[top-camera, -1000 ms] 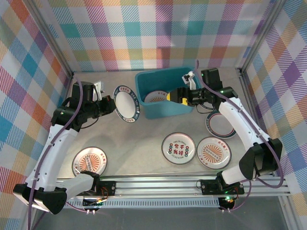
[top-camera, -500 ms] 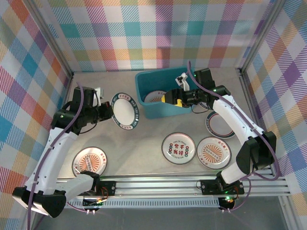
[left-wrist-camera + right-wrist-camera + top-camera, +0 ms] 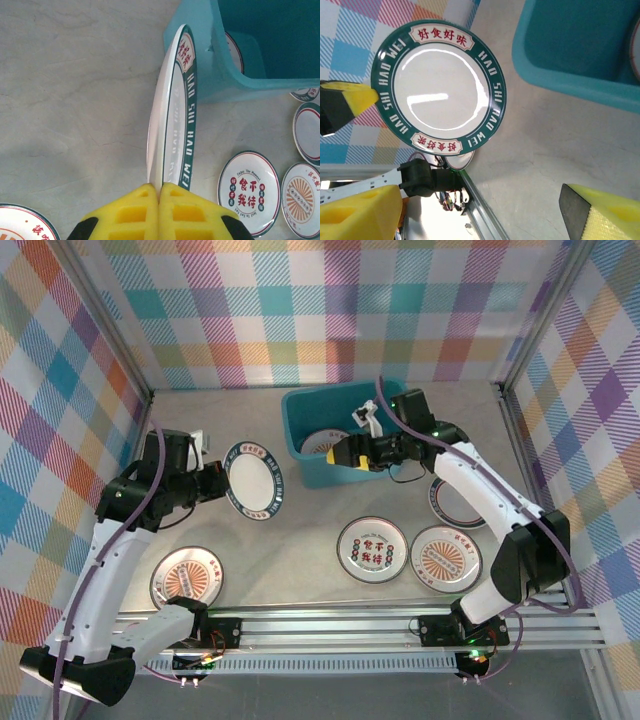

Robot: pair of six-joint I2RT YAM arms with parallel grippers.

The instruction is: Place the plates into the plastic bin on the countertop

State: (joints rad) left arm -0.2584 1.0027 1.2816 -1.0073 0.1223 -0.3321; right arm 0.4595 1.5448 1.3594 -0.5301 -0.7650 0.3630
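Two grippers we watch, left gripper (image 3: 159, 192) clenched on the rim of a green-rimmed plate (image 3: 175, 115), held on edge above the countertop (image 3: 300, 540) just left of the plastic bin (image 3: 300, 406), right gripper (image 3: 338, 452) spread wide and empty at the bin's near wall, second plate (image 3: 322, 441) lying inside.

Right tool (image 3: 338, 452) leftward; left tool (image 3: 216, 481) and plate (image 3: 252, 480) back from bin (image 3: 314, 473).

The top view looks steeply down over the whole countertop (image 3: 300, 530), near edge at the bottom. The left wrist view runs close along the green plate (image 3: 175, 120) edge-on; the right wrist view faces its front. All three share it and the bin (image 3: 235, 85), upper right in both wrist frames.
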